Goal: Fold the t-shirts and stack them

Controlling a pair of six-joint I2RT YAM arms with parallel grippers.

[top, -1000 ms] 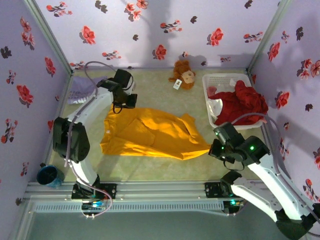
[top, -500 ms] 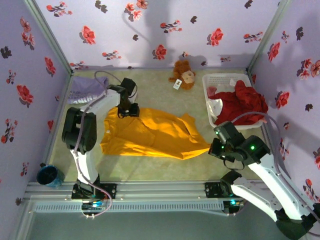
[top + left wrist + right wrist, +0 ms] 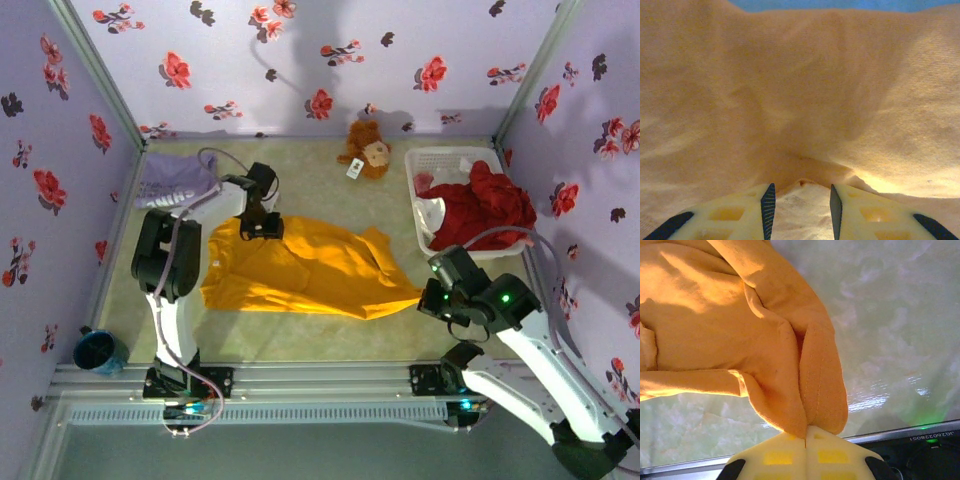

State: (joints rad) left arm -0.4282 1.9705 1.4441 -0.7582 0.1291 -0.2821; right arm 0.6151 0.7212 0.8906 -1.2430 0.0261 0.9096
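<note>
The orange-yellow t-shirt [image 3: 300, 265] lies spread and rumpled across the middle of the table. My left gripper [image 3: 263, 226] sits low at its far left edge, and in the left wrist view the left gripper [image 3: 800, 192] stands open, with the orange cloth [image 3: 800, 100] bunched just past the fingertips. My right gripper [image 3: 428, 296] is shut on the shirt's near right corner. In the right wrist view the right gripper [image 3: 805, 440] pinches a folded hem of the orange cloth [image 3: 740, 340]. The lavender t-shirt [image 3: 170, 186] lies crumpled in the far left corner.
A brown plush toy [image 3: 366, 150] sits at the back centre. A white slatted basket [image 3: 450, 160] holding red cloth [image 3: 485, 208] stands at the back right. A blue mug [image 3: 97, 351] rests at the near left edge. Flowered walls close in three sides.
My left arm has come down to the orange shirt's far edge, and its jaws have opened. The right gripper has held still on the corner.
</note>
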